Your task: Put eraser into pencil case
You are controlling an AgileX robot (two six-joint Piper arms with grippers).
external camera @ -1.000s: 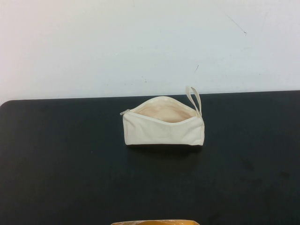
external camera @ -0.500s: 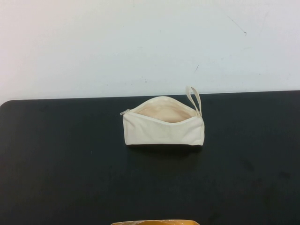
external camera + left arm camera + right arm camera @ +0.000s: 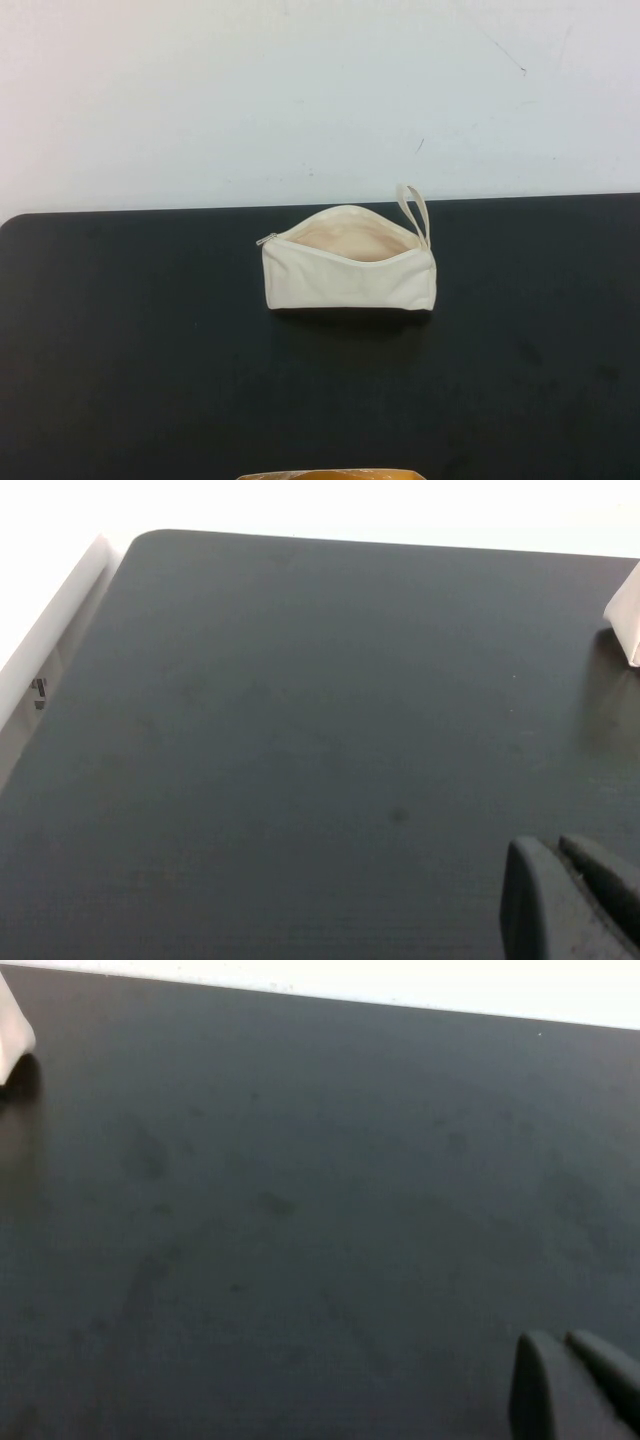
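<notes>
The pencil case (image 3: 348,262) is a cream-white pouch lying open on the black table (image 3: 150,350), its mouth facing up, pale lining showing and loop strap (image 3: 415,210) at its right end. The eraser is not in view. Neither gripper shows in the high view. My left gripper (image 3: 560,848) hovers over bare table, fingers closed together and empty; a corner of the pencil case (image 3: 628,620) shows at that view's edge. My right gripper (image 3: 565,1340) is also shut and empty over bare table, with a corner of the pencil case (image 3: 12,1035) at that view's edge.
A white wall (image 3: 320,90) stands behind the table's far edge. A flat orange-yellow object (image 3: 330,474) pokes in at the near edge of the high view. The table's rounded left corner (image 3: 150,540) shows in the left wrist view.
</notes>
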